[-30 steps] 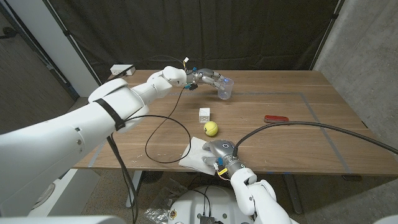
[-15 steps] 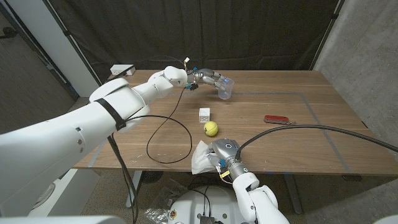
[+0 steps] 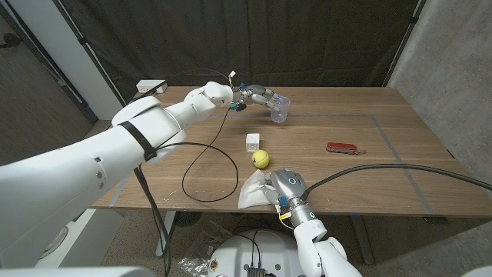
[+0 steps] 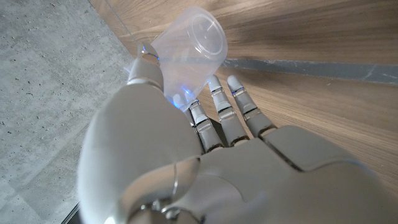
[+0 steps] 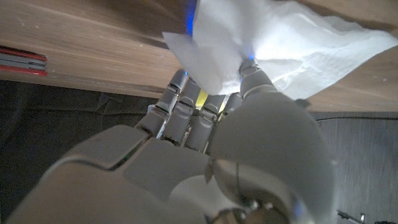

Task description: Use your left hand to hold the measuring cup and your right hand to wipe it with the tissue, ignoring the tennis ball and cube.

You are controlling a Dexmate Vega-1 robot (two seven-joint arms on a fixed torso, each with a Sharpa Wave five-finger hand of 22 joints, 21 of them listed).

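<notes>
Two hands, well apart: my left hand (image 3: 257,96) grips the cup (image 3: 280,108) at the table's (image 3: 384,165) far side, held tilted, base pointing away from the palm. My right hand (image 3: 283,186) pinches the tissue (image 3: 254,191) at the near edge, beside the ball (image 3: 261,158). Cup lies straight ahead of the right hand, past ball and cube (image 3: 252,141), so I judge the tissue must travel forward over them.

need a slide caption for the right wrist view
Right hand pinches the white tissue above the wooden table.
</notes>
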